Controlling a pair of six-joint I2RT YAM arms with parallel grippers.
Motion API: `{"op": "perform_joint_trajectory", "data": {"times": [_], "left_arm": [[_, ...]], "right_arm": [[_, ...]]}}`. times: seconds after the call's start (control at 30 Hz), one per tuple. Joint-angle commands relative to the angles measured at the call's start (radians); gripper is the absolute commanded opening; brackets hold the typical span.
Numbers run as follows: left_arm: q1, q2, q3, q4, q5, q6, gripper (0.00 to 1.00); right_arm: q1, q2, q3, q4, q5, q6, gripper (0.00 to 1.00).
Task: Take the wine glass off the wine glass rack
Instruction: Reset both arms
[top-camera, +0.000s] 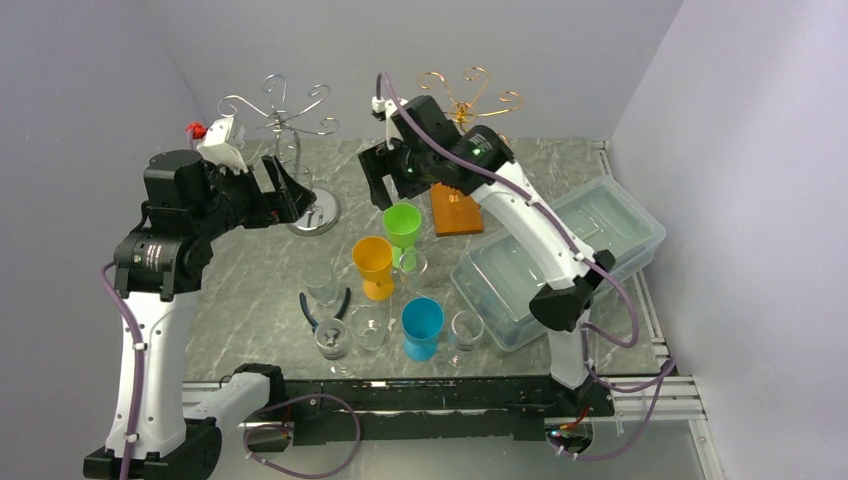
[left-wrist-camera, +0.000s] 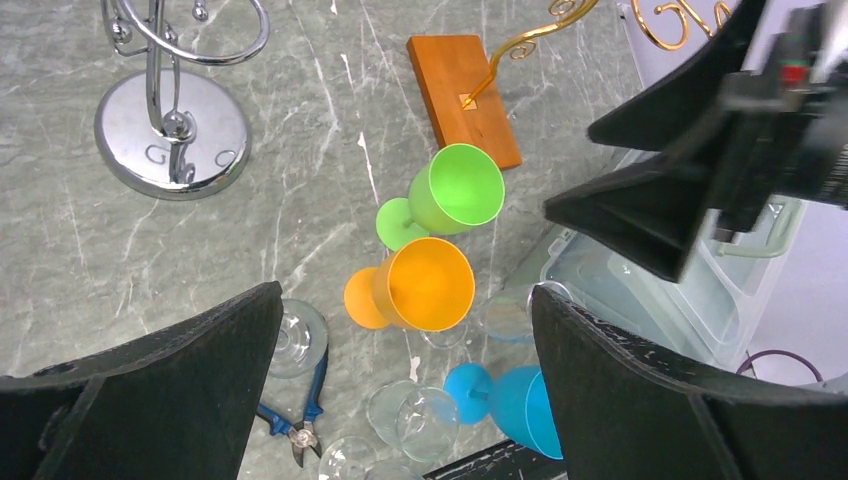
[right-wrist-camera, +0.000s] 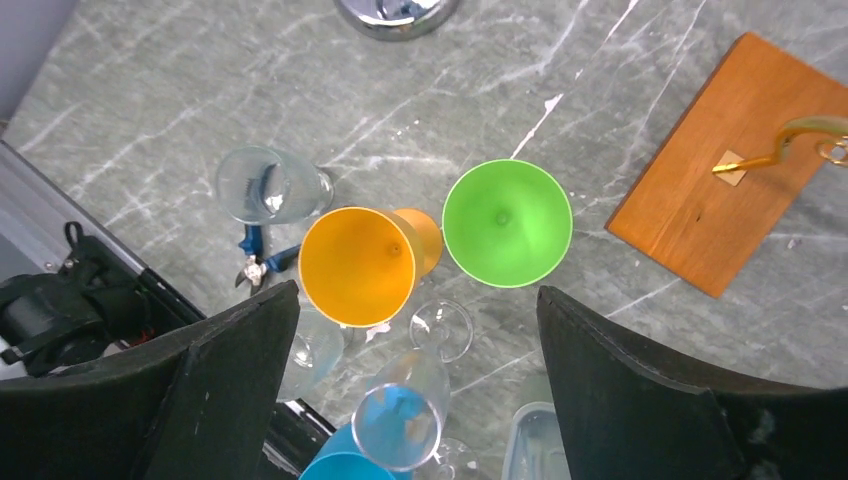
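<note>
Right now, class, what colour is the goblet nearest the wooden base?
The goblet is green; clearest in the right wrist view.

Blue-handled pliers (left-wrist-camera: 297, 430) lie flat on the grey marbled tabletop (top-camera: 240, 290) toward 7 o'clock, handles spread. A clear lidded bin (top-camera: 620, 225) sits at 3 o'clock, set at an angle, well apart from the pliers.

You look down on a grey marbled table top (top-camera: 250, 270), hemmed on three sides by plain pale lilac walls (top-camera: 560, 50) under soft, even light; aluminium rails (top-camera: 680, 403) edge its near side.
</note>
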Motion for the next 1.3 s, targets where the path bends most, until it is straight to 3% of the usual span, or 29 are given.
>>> {"op": "perform_joint_trajectory", "data": {"times": [0.0,0.1,0.3,0.73,1.27], "left_arm": [[-0.003,0.018,0.026,0.030,0.042,0.001,0.99],[-0.003,0.023,0.030,0.039,0.059,0.002,0.99],[-0.003,0.061,0.067,0.038,0.096,0.010,0.99],[-0.022,0.126,0.109,0.099,0.181,0.021,0.99],[-0.132,0.187,0.123,0.154,0.082,0.014,0.99]], "right_arm": [[0.003,-0.118,-0.028,0.085,-0.009,0.004,0.93],[0.003,-0.177,-0.077,0.122,-0.009,0.011,0.99],[0.003,-0.333,-0.231,0.250,-0.004,0.039,1.00],[0.000,-0.789,-0.783,0.639,0.094,0.183,1.00],[0.000,-0.917,-0.865,0.650,0.136,0.205,1.00]]}}
